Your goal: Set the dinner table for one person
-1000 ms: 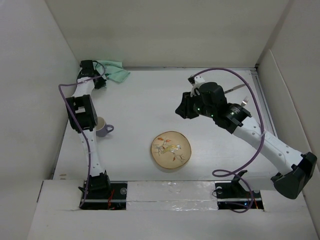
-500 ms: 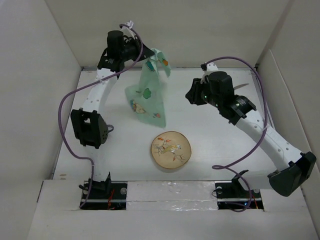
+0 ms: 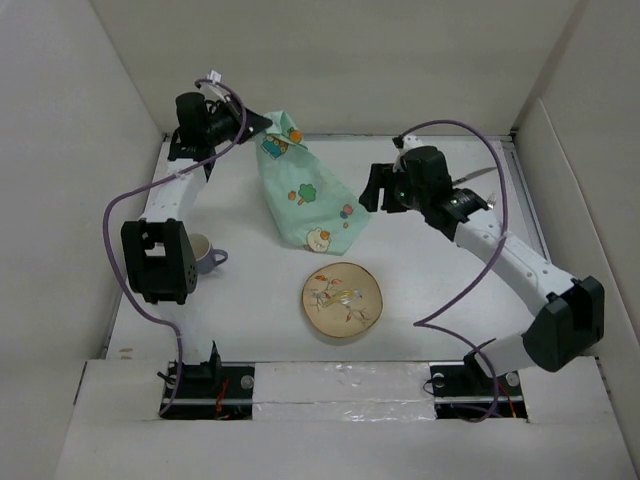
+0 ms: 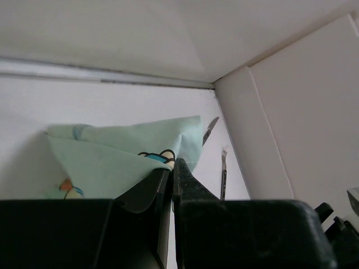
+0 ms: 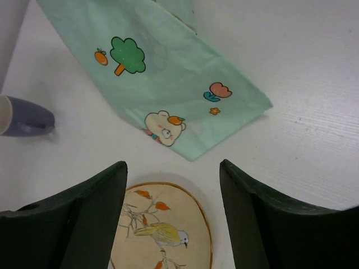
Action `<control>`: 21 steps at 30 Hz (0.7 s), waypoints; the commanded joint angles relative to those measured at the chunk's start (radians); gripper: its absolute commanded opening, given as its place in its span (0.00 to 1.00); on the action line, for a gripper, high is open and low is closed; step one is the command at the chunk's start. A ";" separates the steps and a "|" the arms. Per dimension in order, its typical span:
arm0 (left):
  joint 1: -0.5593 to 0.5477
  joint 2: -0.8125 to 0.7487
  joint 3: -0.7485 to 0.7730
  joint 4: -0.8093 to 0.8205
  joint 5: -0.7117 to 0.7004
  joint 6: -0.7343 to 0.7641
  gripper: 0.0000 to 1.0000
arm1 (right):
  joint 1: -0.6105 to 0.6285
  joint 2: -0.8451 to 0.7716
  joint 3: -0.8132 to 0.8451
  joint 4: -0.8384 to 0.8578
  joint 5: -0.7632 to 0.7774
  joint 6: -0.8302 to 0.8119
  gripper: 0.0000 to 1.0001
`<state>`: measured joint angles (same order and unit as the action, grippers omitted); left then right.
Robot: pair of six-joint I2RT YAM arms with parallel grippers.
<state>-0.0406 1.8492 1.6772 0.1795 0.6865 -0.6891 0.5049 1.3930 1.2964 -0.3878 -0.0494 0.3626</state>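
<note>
The dinner table (image 3: 440, 300) is the large white tabletop. My left gripper (image 3: 256, 124) is shut on a corner of the mint-green cartoon-print cloth (image 3: 308, 198) and holds it up at the far left; the cloth's lower end lies on the table. The left wrist view shows the jaws (image 4: 173, 165) pinched on the cloth (image 4: 106, 159). My right gripper (image 3: 371, 190) is open and empty, to the right of the cloth. In the right wrist view it (image 5: 173, 168) hovers over the cloth's low corner (image 5: 168, 84) and the bird-painted plate (image 5: 162, 230).
The plate (image 3: 342, 299) lies at centre front. A purple mug (image 3: 205, 255) stands at the left, also in the right wrist view (image 5: 25, 117). A knife (image 4: 208, 130) and a fork (image 4: 223, 174) lie by the right wall. White walls enclose the table.
My left gripper has lifted the cloth from the far left corner, and its lower end has come down onto the table, spread to the right. My right gripper has moved slightly towards the far wall.
</note>
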 commanded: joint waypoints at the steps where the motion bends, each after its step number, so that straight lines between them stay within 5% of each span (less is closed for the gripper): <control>1: 0.004 -0.005 -0.074 0.137 0.036 -0.082 0.00 | -0.003 0.087 -0.032 0.055 0.023 0.004 0.73; 9: 0.004 -0.016 -0.114 0.019 -0.074 0.000 0.00 | -0.049 0.357 0.010 0.099 -0.017 0.001 0.75; 21: 0.004 -0.008 -0.152 -0.026 -0.122 0.023 0.00 | -0.068 0.751 0.320 -0.023 0.072 0.140 0.64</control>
<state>-0.0353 1.8896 1.5364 0.1303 0.5671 -0.6846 0.4446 2.0907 1.5429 -0.3622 -0.0299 0.4541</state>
